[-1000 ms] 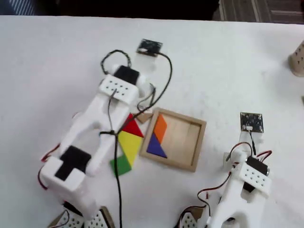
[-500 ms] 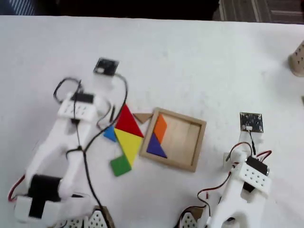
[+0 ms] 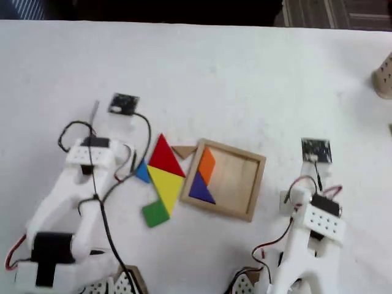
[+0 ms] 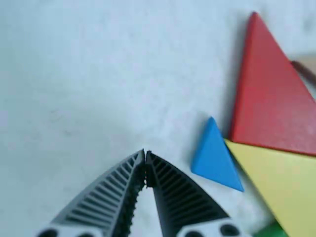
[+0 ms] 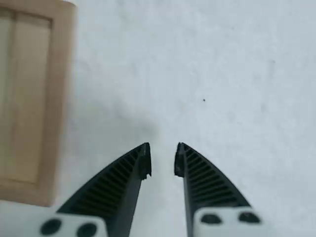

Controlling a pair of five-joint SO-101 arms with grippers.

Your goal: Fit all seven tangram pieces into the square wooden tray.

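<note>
The white desk (image 3: 275,73) runs wide under me, with dark floor beyond its far edge. The square wooden tray (image 3: 256,190) sits tilted near the middle, between my two arms. Two pieces lie inside it against the side nearest my left arm: an orange piece (image 3: 207,164) and a purple triangle (image 3: 200,188) touching it. The rest of the tray floor is bare wood.

The other five pieces lie loose on the desk outside that same side of the tray. A small tan triangle (image 3: 183,150) is just beside the tray's corner. A red triangle (image 3: 165,157) has a yellow piece (image 3: 165,185) against one of its short edges, and a green square (image 3: 155,213) sits at the yellow piece's near end. A small blue triangle (image 4: 213,155) lies where the red and yellow pieces meet, on the side away from the tray.

My left hand (image 4: 145,158) hangs over bare desk just beside the blue triangle. Its fingers are together at the tips and hold nothing.

My right hand (image 5: 162,158) is over bare desk on the tray's opposite side, near its outer rim. Its fingers stand slightly apart with a narrow gap between the tips, and they are empty.
</note>
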